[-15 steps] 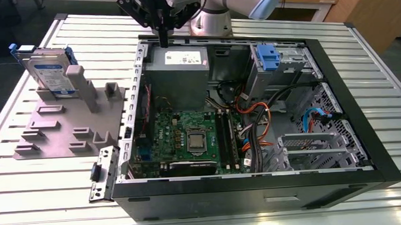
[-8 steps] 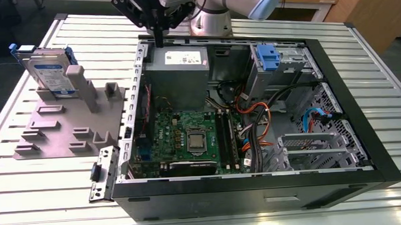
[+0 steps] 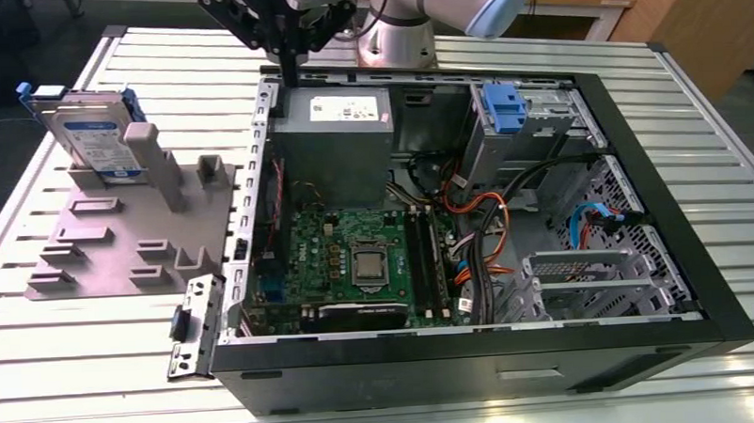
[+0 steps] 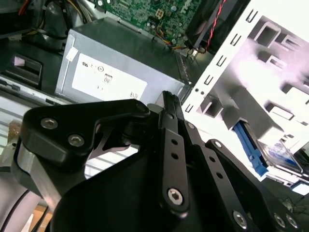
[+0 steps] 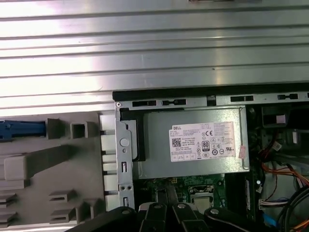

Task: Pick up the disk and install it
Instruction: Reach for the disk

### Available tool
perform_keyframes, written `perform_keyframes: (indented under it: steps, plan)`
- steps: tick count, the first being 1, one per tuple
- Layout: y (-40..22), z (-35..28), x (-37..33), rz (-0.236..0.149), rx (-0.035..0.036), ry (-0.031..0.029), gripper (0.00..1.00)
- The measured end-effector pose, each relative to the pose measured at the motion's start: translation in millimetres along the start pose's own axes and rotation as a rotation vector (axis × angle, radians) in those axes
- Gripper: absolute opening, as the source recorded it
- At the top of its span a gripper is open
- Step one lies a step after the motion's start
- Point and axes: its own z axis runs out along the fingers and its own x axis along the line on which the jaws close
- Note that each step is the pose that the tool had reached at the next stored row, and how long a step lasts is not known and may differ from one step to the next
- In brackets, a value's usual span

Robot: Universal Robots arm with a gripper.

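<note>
I count: one disk (image 3: 96, 137), one grey holder (image 3: 103, 261), one open computer case (image 3: 483, 358), one power supply (image 3: 334, 133), one motherboard (image 3: 334, 243).

There's a white sticker (image 5: 205, 141) on the grey metal box (image 5: 193, 169), carrying black print, a code square and small round marks. The disk (image 3: 92, 132) wears a white and blue label (image 3: 99, 146), its print too small to read.

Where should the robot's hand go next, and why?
Probably sideways toward the exterior view's left, to above the disk. The hand, shut and empty, hangs over the rim of the computer case beside the grey metal box, while the disk stands upright in the grey holder, untouched.
</note>
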Motion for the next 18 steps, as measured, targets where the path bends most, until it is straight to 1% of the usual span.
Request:
perform_keyframes:
  steps: [11,18]
  plan:
    - [-0.1,-0.1,1.8,0.000,-0.0001,0.0000,0.11]
    - [-0.7,-0.2,9.8,0.000,-0.0002,0.0000,0.11]
